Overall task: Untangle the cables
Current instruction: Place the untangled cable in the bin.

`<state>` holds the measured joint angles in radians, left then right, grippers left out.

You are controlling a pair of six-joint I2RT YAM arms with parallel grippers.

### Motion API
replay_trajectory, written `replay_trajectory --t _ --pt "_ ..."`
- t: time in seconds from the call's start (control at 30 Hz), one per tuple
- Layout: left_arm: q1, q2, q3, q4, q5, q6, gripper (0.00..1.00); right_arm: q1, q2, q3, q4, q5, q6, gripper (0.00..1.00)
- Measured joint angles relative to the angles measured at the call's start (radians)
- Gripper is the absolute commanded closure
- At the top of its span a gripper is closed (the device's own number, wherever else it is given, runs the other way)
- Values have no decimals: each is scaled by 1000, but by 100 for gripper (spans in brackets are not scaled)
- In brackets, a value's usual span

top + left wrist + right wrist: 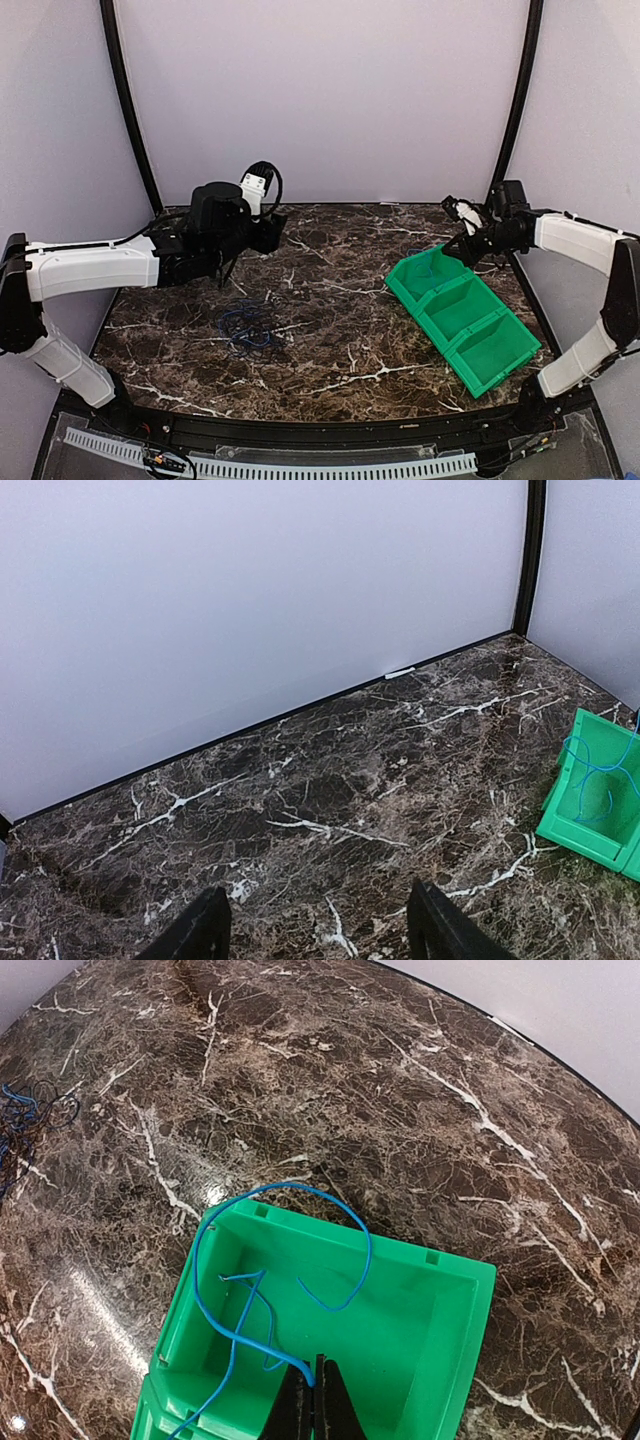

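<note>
Right jaws: shut tight, pinching the thin bright blue cable [290, 1186] over the end box of the green plastic three-box bin [460, 1265].
Left jaws: wide open, holding nothing, above the dark marble table [340, 250].
Other cables: a small blue and black tangle [250, 330] on the table, well apart from the bin.
Risk: the blue loop lies over the bin's rim, so it may spring out when let go.

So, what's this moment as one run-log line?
left gripper: open, empty | right gripper: shut on thin bright-blue cable, over green plastic bin | tangled cable pile: on dark marble table

Green bin [465, 312] R, cable tangle [250, 328] ctr-L
</note>
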<state>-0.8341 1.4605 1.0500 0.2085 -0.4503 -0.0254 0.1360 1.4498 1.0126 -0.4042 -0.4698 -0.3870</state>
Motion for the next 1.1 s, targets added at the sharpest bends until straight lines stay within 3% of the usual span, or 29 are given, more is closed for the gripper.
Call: replay_trajectory --t 0.6,0.8,1.1 --pt "0 0 0 0 20 0 36 0 242 125 6 48 56 100" --pt "0 0 0 0 24 0 36 1 218 108 5 56 50 100" --pt "0 0 0 0 28 0 36 32 19 7 -70 76 -1 100"
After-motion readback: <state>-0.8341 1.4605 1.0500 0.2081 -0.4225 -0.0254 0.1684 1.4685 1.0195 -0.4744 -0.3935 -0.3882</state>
